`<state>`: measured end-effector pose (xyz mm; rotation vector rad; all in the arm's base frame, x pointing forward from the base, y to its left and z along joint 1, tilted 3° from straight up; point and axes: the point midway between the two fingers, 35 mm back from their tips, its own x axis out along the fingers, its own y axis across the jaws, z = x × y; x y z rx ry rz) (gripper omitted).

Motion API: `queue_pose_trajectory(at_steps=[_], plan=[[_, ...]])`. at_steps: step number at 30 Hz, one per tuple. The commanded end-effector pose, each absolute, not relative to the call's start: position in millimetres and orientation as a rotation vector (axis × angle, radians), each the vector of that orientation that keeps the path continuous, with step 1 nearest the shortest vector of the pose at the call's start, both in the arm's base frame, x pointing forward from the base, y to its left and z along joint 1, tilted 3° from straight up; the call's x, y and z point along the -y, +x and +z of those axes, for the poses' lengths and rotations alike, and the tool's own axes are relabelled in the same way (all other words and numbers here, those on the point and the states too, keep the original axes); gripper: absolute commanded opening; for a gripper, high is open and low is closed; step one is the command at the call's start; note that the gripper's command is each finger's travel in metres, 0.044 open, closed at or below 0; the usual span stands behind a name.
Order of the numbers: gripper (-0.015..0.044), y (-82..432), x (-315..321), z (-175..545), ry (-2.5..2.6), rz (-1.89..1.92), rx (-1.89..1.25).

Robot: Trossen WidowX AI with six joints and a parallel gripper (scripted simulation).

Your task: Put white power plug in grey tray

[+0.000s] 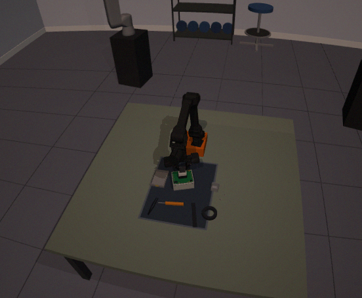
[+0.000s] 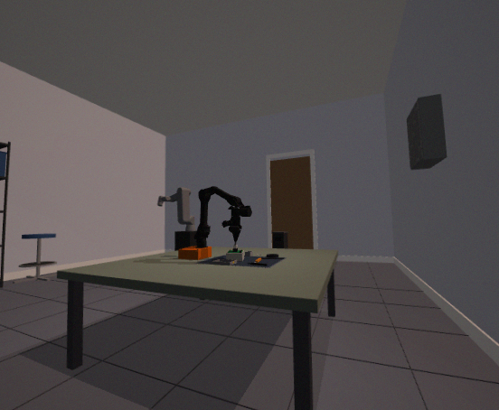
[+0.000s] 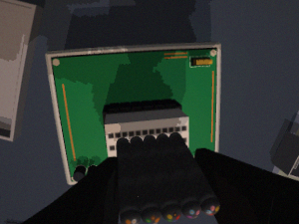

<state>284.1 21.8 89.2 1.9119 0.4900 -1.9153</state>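
The jointed arm [image 1: 180, 131] [image 2: 204, 212] is done up in plain black, pretty chunky at the joints, with a gripper [image 1: 181, 161] [image 2: 236, 239] [image 3: 156, 162] finished in matching black.

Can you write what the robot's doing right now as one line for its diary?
pincer: shut on white plug | plug: over circuit board | grey tray: plug not in it

"Circuit board [image 1: 187, 180] [image 3: 82, 118]?"
"On the mat [image 1: 176, 193] [image 3: 254, 74], at its arm-side end."
"Tray [image 1: 160, 178] [image 3: 15, 64]?"
"Left of the board in the top view, apart from it."
"Screwdriver [image 1: 174, 203]?"
"On the mat, between tweezers [image 1: 152, 206] and strip [image 1: 194, 214]."
"Ring [image 1: 203, 214]?"
"Right of the strip."
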Motion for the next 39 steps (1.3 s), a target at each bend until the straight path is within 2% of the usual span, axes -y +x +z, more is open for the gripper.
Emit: queue_pose_trajectory(at_steps=[1, 6, 19, 32, 39], plan=[[0.0, 289, -14, 99, 1.931, -1.96, -0.581], [0.0, 289, -12, 100, 1.932, -1.971, -0.6], [0.0, 278, -32, 101, 1.901, -1.806, -0.326], [0.0, 289, -13, 106, 1.932, -1.97, -0.6], [0.0, 287, -17, 107, 1.927, -1.933, -0.536]])
